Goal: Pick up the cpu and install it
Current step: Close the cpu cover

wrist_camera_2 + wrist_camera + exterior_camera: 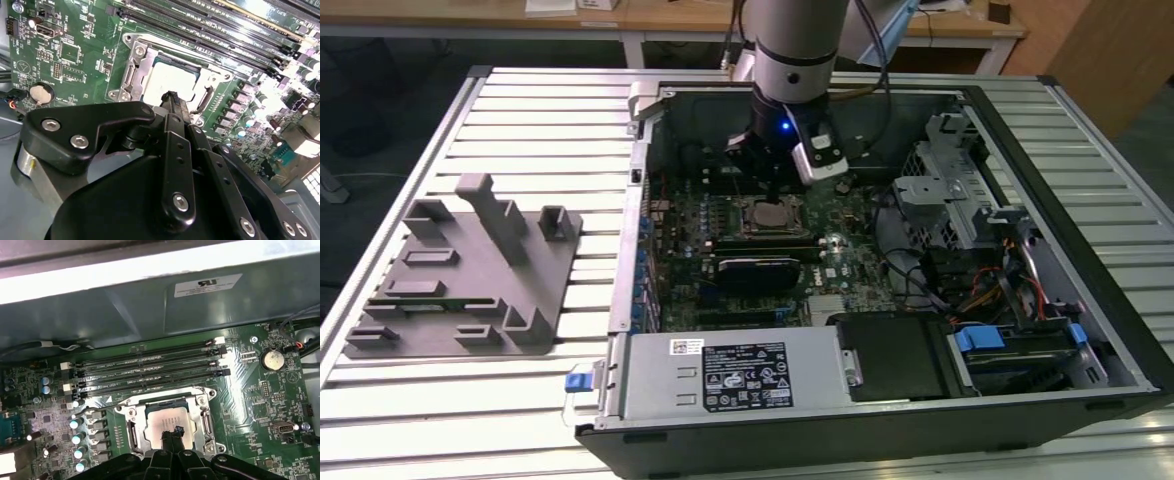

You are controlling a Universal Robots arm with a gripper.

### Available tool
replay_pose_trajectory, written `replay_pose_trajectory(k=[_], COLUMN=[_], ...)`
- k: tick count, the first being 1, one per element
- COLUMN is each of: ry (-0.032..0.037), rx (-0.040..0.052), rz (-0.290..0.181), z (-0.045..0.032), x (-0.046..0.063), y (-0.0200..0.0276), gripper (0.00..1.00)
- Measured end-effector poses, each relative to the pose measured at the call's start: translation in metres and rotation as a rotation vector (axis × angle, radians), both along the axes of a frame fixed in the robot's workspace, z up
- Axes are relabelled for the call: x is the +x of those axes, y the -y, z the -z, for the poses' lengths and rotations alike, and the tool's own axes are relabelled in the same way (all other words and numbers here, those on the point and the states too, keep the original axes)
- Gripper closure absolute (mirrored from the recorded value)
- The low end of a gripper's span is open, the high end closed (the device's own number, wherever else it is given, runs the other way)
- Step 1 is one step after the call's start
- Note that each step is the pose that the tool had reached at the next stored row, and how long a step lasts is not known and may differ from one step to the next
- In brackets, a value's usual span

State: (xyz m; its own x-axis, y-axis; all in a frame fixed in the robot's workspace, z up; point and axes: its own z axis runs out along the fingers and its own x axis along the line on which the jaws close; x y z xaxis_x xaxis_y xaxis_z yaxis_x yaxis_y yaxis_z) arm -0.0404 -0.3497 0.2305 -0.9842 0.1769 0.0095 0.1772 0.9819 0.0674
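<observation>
The cpu (159, 421), a flat square chip with a silvery top, lies in the metal-framed socket (131, 432) on the green motherboard. In the second wrist view the cpu (167, 80) shows just beyond my black fingers. My gripper (173, 435) hangs directly over the chip's near edge, its two fingers pressed together with nothing between them; I cannot tell whether the tips touch the chip. In the exterior view the gripper (770, 176) reaches down into the open computer case above the cpu (769, 214).
Several memory slots (150, 370) run beside the socket, and a coin battery (272, 359) sits further along the board. The case wall (150, 300) rises behind the slots. On the slatted table at the exterior view's left rests a grey fixture (460, 270). The power supply (734, 375) fills the case's near side.
</observation>
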Motion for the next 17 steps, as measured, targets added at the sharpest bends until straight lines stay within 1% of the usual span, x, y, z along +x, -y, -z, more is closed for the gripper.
replay_pose_trajectory(k=[9, 12, 17], ry=[0.0000, 0.0000, 0.0000], rx=[0.0000, 0.0000, 0.0001], rz=[0.000, 0.000, 0.000], z=[-0.0001, -0.0025, -0.0087], x=[0.0012, 0.0012, 0.0012], y=[0.0035, 0.0035, 0.0035], gripper=[0.89, 0.89, 0.89])
